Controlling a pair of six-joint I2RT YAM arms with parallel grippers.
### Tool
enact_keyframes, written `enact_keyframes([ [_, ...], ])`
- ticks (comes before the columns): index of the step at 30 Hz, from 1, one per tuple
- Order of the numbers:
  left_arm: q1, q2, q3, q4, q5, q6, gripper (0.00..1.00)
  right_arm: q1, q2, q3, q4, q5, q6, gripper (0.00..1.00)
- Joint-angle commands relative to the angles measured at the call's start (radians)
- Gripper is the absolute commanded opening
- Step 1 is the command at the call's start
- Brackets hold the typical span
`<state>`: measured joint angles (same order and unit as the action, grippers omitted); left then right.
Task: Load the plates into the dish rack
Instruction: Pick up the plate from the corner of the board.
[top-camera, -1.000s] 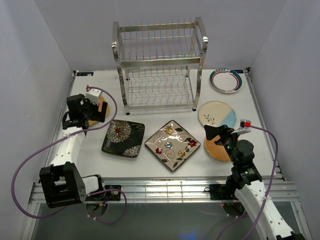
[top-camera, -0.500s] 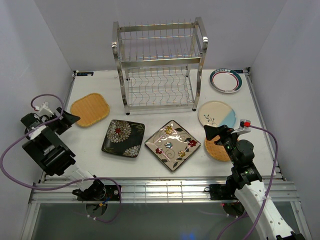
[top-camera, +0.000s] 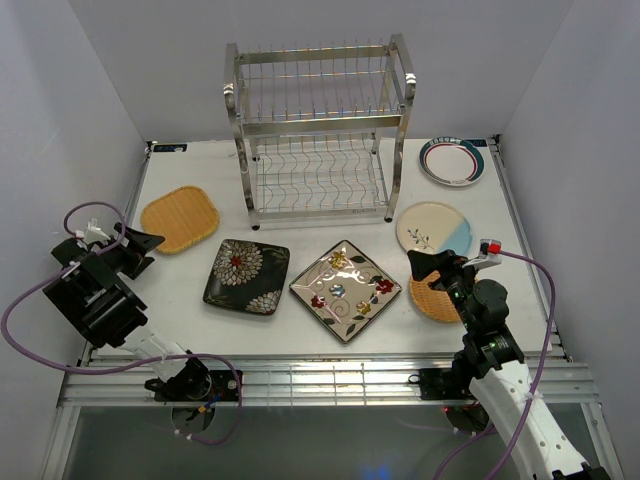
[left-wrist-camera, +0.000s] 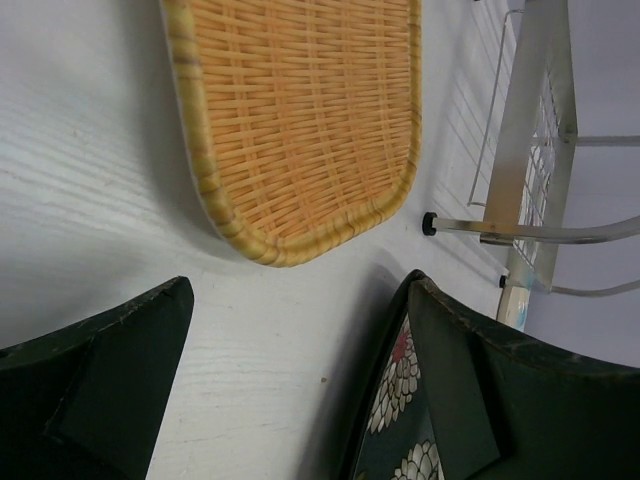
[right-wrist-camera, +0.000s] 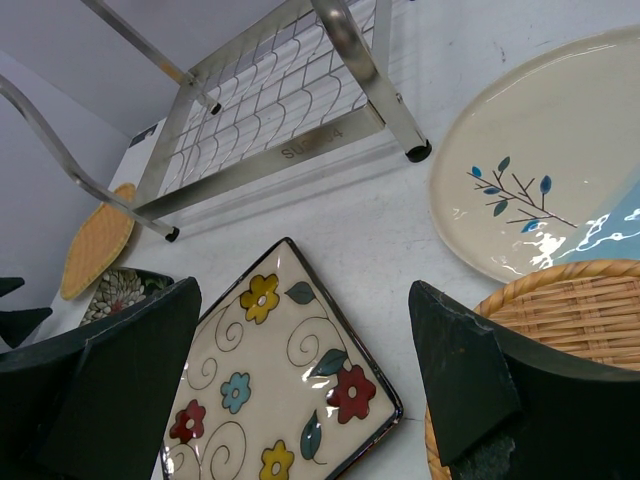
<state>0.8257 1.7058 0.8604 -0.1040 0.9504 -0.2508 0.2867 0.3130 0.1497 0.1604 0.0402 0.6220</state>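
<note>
My left gripper (top-camera: 138, 247) is spread wide and empty, front-left of the dish rack (top-camera: 318, 130), just short of the woven plate (top-camera: 180, 218) lying flat there. My right gripper (top-camera: 425, 266), also apart and holding nothing, hangs front-right of the rack over the edge of a second woven plate (top-camera: 437, 300). In front of the rack I see the black flowered plate (top-camera: 247, 276) and cream floral square (top-camera: 345, 290); the cream-blue round plate (top-camera: 434, 228) and teal-rimmed plate (top-camera: 452, 161) lie to its right.
</note>
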Motion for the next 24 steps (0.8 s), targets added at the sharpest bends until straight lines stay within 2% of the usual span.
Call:
enact_keyframes([
  [1, 0.018, -0.034, -0.020, 0.078, -0.025, -0.064, 0.98, 0.002, -0.006, 0.033, 0.065, -0.017, 0.007, 0.90],
  [7, 0.029, 0.061, 0.015, 0.096, -0.036, -0.111, 0.98, 0.002, 0.000, 0.031, 0.073, -0.026, 0.012, 0.90],
  [15, 0.032, 0.195, 0.051, 0.174, -0.035, -0.183, 0.91, 0.002, 0.001, 0.030, 0.079, -0.019, 0.018, 0.90],
  [24, 0.020, 0.212, 0.043, 0.242, -0.045, -0.231, 0.90, 0.002, 0.003, 0.033, 0.083, -0.019, 0.018, 0.90],
])
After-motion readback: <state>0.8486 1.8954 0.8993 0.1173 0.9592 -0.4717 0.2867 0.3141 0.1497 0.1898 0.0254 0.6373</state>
